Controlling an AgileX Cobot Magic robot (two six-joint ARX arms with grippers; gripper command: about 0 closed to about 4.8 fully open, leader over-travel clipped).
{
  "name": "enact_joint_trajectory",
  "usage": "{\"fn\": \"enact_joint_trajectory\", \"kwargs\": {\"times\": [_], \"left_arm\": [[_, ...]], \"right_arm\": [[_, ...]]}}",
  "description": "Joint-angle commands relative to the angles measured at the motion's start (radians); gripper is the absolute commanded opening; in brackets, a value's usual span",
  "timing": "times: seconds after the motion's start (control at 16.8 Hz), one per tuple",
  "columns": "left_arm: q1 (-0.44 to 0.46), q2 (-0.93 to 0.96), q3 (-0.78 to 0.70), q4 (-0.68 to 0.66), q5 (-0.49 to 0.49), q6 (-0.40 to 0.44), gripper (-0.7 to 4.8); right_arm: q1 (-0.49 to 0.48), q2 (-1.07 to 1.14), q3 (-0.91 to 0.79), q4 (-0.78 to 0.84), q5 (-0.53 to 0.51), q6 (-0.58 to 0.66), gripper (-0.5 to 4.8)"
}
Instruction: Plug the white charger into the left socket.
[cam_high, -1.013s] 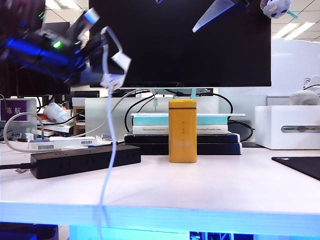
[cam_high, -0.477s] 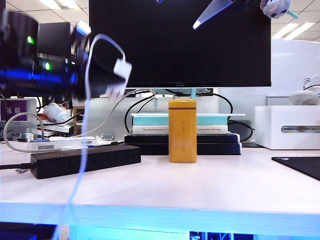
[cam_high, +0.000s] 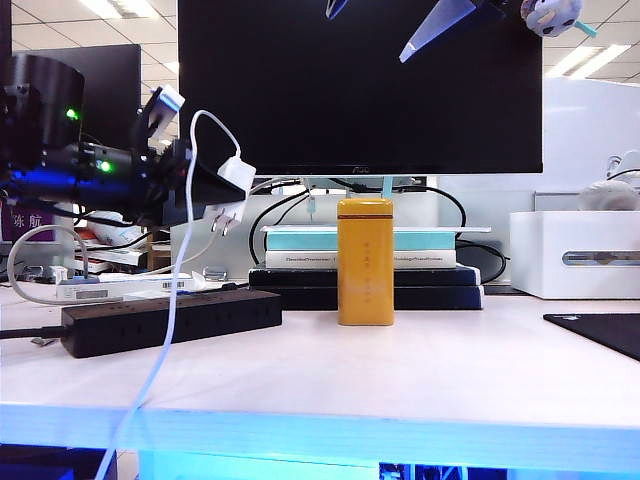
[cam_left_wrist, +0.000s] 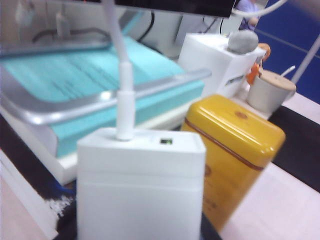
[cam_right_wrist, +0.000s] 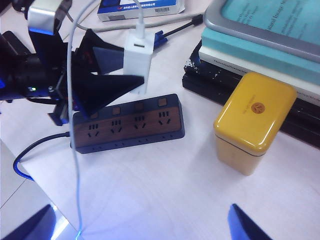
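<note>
With our left tool (cam_high: 222, 190) clenched on the charger (cam_high: 232, 185) above the strip (cam_high: 170, 320) and our right tool (cam_right_wrist: 140, 222) released high overhead, we risk tilted prongs missing the left socket (cam_right_wrist: 93, 131), or the trailing cable (cam_high: 165, 330) snagging.

The left hand (cam_high: 222, 190) now sits lower and closer to the power strip (cam_high: 170, 320) than a second ago, carrying the white charger (cam_high: 230, 190) down with it, prongs tipped downward.
</note>
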Motion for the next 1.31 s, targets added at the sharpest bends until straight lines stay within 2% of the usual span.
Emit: {"fn": "enact_joint_trajectory", "kwargs": {"times": [0.06,0.42,0.6,0.83,1.01,1.13,1.25,1.31], "left_arm": [[-0.008,0.033,0.002,0.046,0.003,-0.005,2.44],[-0.038,0.095,0.000,0.205,0.002,-0.005,2.45],[-0.052,0.127,-0.004,0.234,-0.062,-0.018,2.45],[-0.058,0.167,-0.004,0.382,-0.092,-0.159,2.45],[-0.058,0.167,-0.004,0.467,-0.178,-0.237,2.45],[-0.058,0.167,-0.004,0.506,-0.152,-0.276,2.45],[-0.059,0.167,-0.004,0.599,-0.046,-0.297,2.45],[-0.064,0.165,-0.004,0.615,-0.037,-0.312,2.45]], "right_arm": [[0.001,-0.005,0.003,0.036,0.003,-0.001,4.79],[0.001,0.002,0.003,0.054,0.007,-0.001,4.79],[0.001,0.002,0.003,0.055,0.010,-0.002,4.79],[0.001,0.015,0.003,0.055,0.040,-0.029,4.79],[0.001,0.041,0.003,0.062,0.047,-0.037,4.79],[0.001,0.069,0.003,0.100,0.048,-0.067,4.79],[0.001,0.114,0.003,0.219,0.047,-0.083,4.79],[0.001,0.127,0.003,0.267,0.047,-0.088,4.79]]}}
